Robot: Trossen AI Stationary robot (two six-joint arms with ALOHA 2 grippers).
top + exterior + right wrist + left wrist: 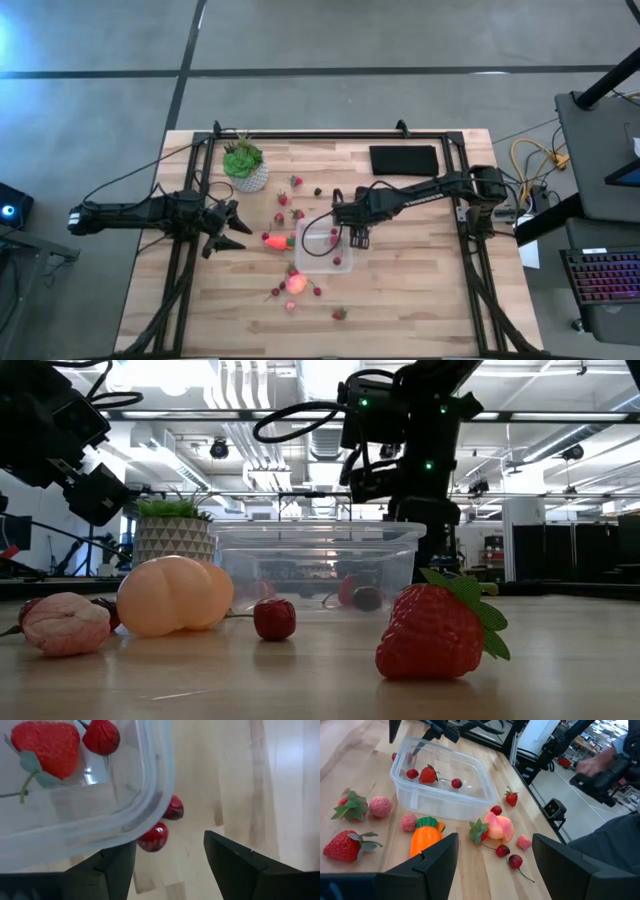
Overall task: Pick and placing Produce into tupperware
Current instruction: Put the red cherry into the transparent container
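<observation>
- Tupperware [324,250], small square clear plastic container with rounded corners, mid-table on wood top; taken as landmark for everything below.
- Inside tupperware: red strawberry with green cap [428,774], plus dark red cherry-like berries [456,783].
- Right gripper [360,238] hovering over tupperware's edge on the right arm's side; fingers spread, nothing between them in right wrist view; reads as just before a pick, judged only.
- Left gripper [226,228] waiting well apart from tupperware, on the side toward the green leafy plant in pale pot [245,163]; fingers spread wide, empty.
- Orange carrot-like piece with green top [425,836] just beside tupperware wall, on the left-arm side.
- Pink-peach round fruit [498,826] near tupperware's corner, with small red berries [502,850] scattered around it; two more berries [153,837] tucked just outside the rim.
- Large red strawberry [432,632] farther out, nearest the low camera.
- Black rectangular pad [404,159] well apart, far side of tupperware; not involved.
- Handling guess: pieces look like light plastic or foam props, smooth, likely to roll; berries too small for a sloppy pinch, need centred grip across the body, not the stem.
- Carrot: best taken across its narrow width, mid-length.
- Round fruit: widest item, needs full opening, grip across the middle; slip risk.
- Tupperware light, thin-walled, likely to slide if bumped.
</observation>
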